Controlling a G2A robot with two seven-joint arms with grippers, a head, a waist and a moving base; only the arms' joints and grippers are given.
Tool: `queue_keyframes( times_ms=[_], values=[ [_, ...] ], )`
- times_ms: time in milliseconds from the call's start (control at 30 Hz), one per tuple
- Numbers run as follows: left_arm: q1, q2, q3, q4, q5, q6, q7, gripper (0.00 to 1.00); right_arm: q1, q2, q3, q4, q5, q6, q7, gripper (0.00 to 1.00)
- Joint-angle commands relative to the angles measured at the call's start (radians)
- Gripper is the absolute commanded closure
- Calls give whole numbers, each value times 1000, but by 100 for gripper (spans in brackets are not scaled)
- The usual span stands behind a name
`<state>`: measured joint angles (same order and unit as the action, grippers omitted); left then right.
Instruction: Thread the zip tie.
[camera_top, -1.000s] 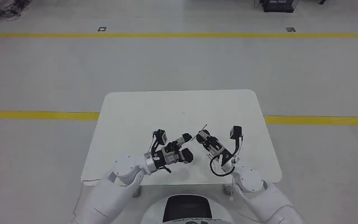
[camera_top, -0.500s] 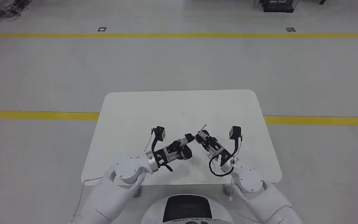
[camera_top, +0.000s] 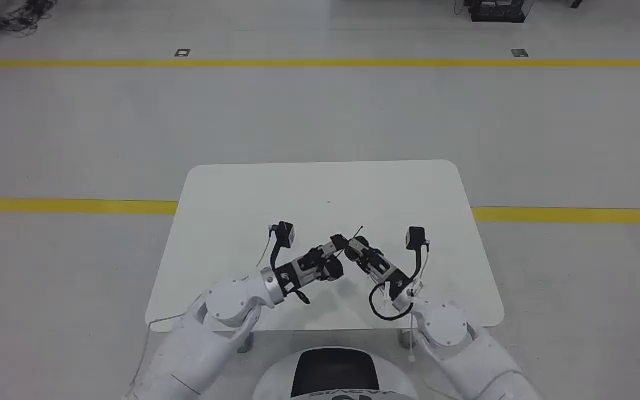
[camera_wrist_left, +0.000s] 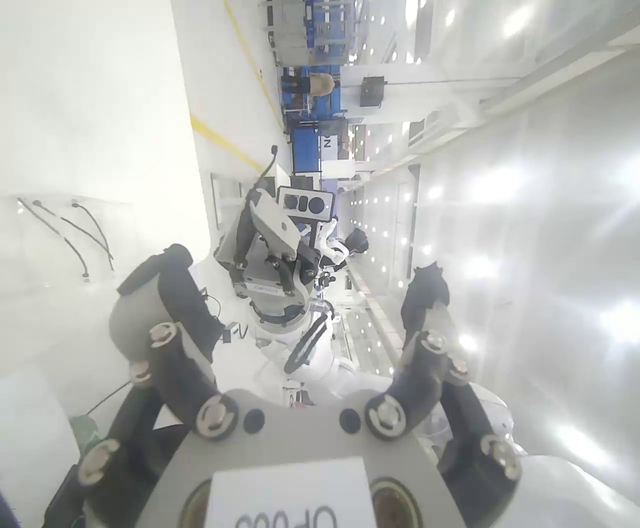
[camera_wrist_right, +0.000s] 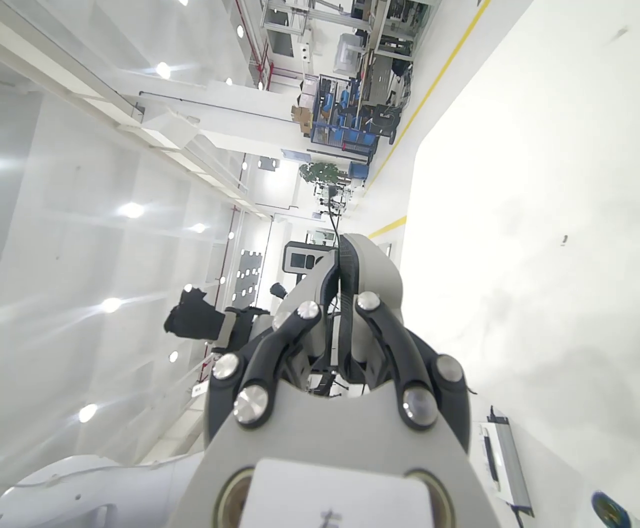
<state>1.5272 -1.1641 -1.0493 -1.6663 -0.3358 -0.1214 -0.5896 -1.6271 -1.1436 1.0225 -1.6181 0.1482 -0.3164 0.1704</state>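
Since the whole job hinges on getting one thin strap lined up, we're looking mostly at how the two hands sit over the table (camera_top: 250, 190). Both hang above its middle, a bit toward the robot's edge, tips nearly meeting and well up off the surface.

The right gripper (camera_wrist_right: 342, 250) is pinched fully closed on the zip tie (camera_wrist_left: 266, 170). The black strap is clamped between the ribbed pads, and a short free length pokes out past the fingertips, angled up and away from the tabletop. We reckon it's held that way on purpose: a firm pinch low down keeps the strap from flopping, and the exposed tail gives the other hand something to aim at.

The left gripper (camera_wrist_left: 300, 265) is spread wide and has nothing in it. It points straight at the right one, so from its wrist camera the clamped tie sits framed between its two fingers. That looks like a setup for taking or guiding the free end, though that's our guess.

We can't make out the tie's head or any loop, so we can't tell how far along the threading is. With a strap this skinny, a small misalignment above the table could mean closing on air.
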Motion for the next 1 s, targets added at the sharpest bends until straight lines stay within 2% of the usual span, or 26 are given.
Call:
queue_keyframes(
  times_ms=[0,233,267,367,433,867,967],
  values=[
    [0,0,0,0,1,0,0,0,0,0,0,0,1,0,0,100],
    [2,1,5,-1,6,1,20,0,-3,-2,5,-6,-7,-9,-7,100],
    [3,2,4,-1,7,3,22,5,-5,-2,8,-7,-8,-15,-8,100],
    [4,4,4,-3,3,5,20,40,-10,-2,16,-14,-14,-24,-2,100],
    [4,5,5,-3,3,6,20,54,-14,-2,20,-19,-18,-24,1,100],
    [-3,10,20,1,-1,6,22,76,-40,-7,42,-43,-55,-24,-11,100],
    [-1,12,19,2,-3,10,26,77,-46,-8,47,-47,-62,-24,-14,100]
  ],
)
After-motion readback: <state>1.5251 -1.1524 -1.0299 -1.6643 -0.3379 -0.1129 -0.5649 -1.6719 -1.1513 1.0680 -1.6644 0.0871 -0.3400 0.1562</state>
